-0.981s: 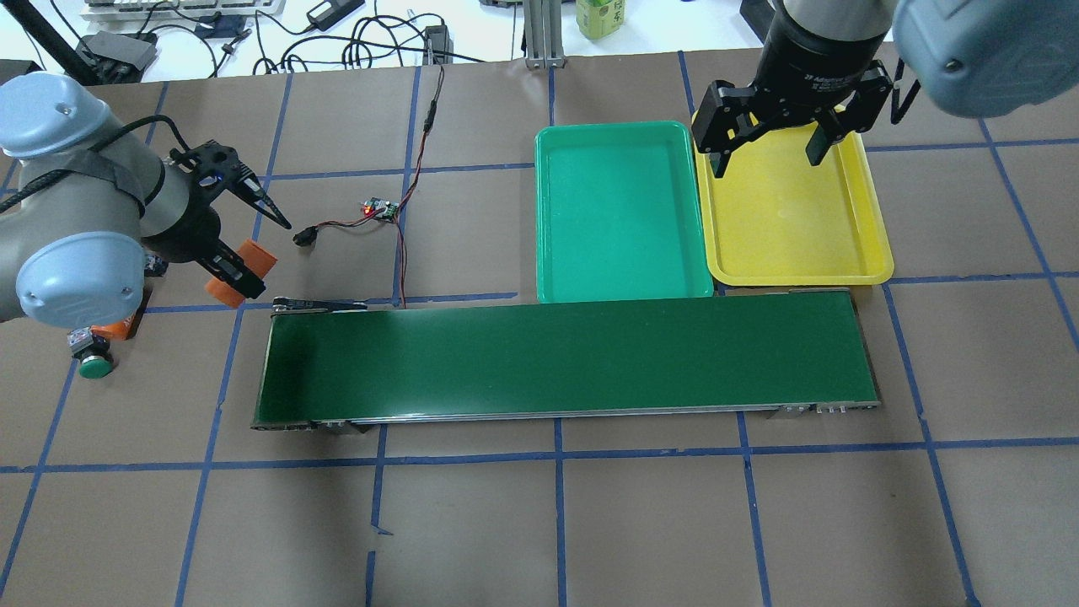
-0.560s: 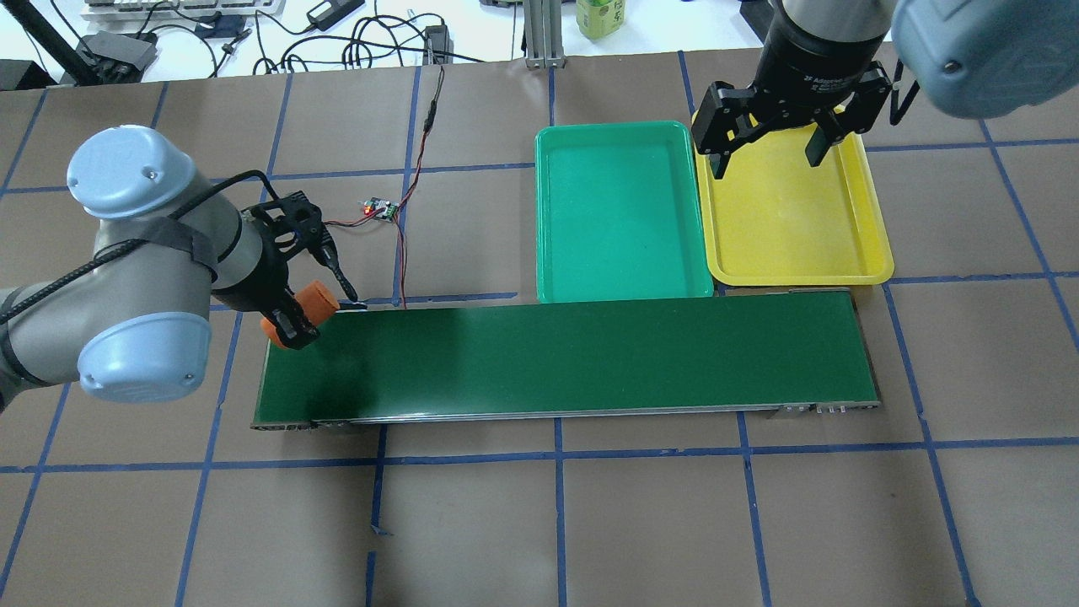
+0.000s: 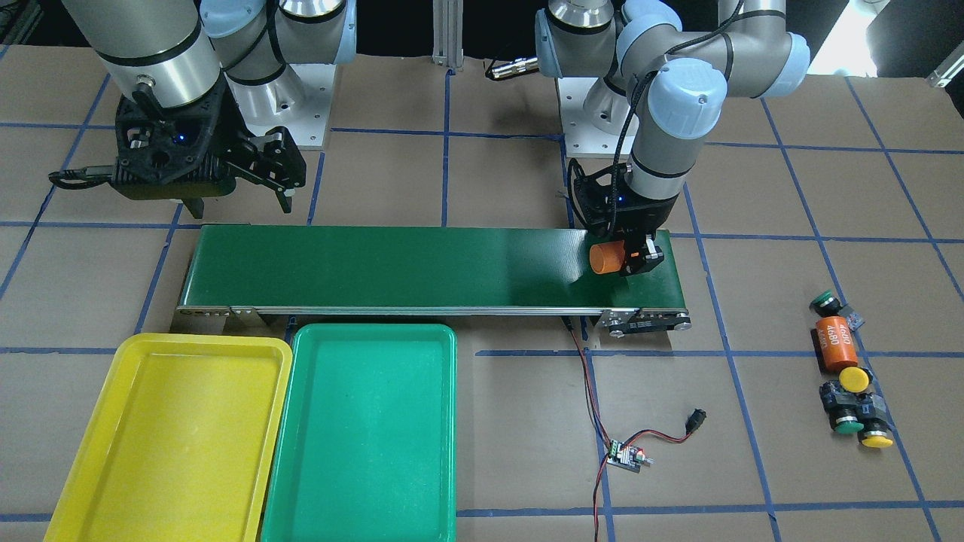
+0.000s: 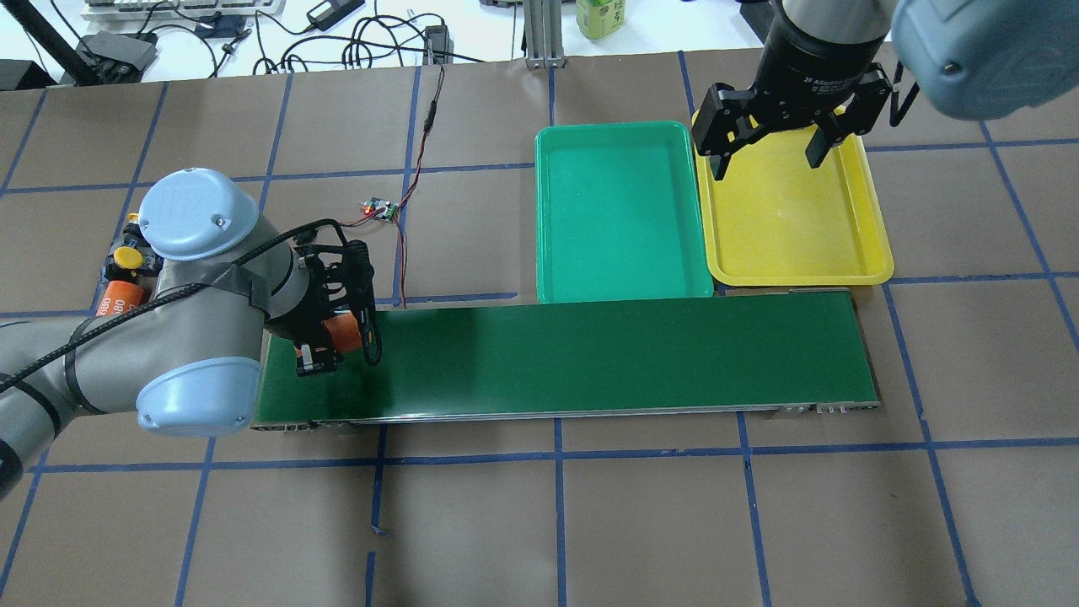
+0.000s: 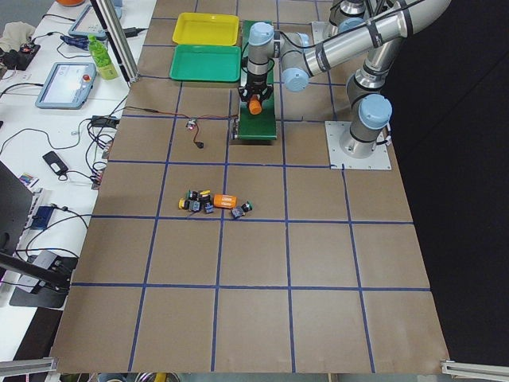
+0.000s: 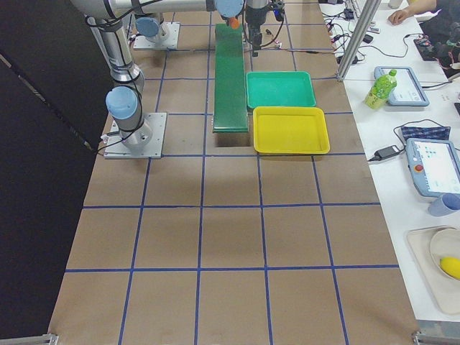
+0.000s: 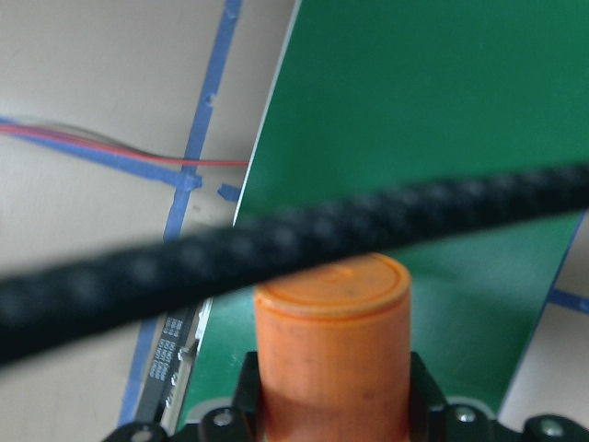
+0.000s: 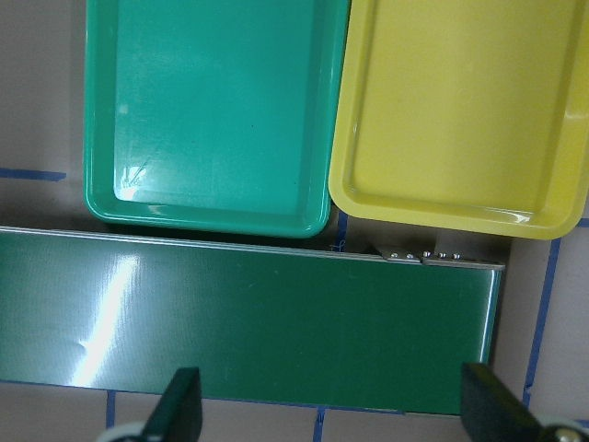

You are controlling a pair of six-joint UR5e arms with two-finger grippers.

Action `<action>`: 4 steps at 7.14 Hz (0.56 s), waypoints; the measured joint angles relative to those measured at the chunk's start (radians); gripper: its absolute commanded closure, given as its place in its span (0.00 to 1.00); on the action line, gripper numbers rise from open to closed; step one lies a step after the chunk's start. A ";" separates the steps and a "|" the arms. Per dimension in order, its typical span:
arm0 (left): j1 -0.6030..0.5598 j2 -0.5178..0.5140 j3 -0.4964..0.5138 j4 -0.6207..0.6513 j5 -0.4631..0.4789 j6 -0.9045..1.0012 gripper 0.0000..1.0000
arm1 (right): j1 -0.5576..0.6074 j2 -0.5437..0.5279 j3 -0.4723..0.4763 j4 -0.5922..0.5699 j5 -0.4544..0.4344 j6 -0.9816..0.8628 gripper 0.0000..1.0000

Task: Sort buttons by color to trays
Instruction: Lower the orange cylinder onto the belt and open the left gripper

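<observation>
**A:** What worries you, starting nearest the robot?

**B:** The left gripper (image 3: 621,260) is clamped on a smooth orange plastic cylinder (image 3: 605,258), low over the left end of the long dark-green conveyor belt (image 3: 392,263). That is no button. If it is let go there, I judge it could ride to the right end and get sorted by mistake.

**A:** Could it roll?

**B:** Likely. It lies about level, long axis along the belt, free end facing right. Any roll would run across the belt, toward its near or far edge. A black cable (image 7: 276,249) also crosses the left wrist view and hides part of the drop spot.

**A:** And the real targets?

**B:** The four small push-buttons (image 3: 853,379), yellow and green round caps on black blocky bodies, sit untouched on the brown paper well left of the belt. They cluster beside a second orange cylinder (image 3: 834,342). Two seem to lie on their sides, caps pointing far from the robot; the others are too small to tell. Packed so tightly, a grasp may knock neighbours.

**A:** The other arm?

**B:** The right gripper (image 4: 769,164) hangs high at the right end, jaws wide apart, holding nothing. Beyond the belt, the shallow green plastic tray (image 3: 369,429) and the shallow yellow plastic tray (image 3: 166,436) lie just beside each other, nothing in either, long axes running near to far
</observation>
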 measured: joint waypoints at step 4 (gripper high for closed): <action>0.009 0.010 -0.033 0.096 0.014 0.046 0.00 | 0.000 -0.001 0.000 0.000 0.001 0.001 0.00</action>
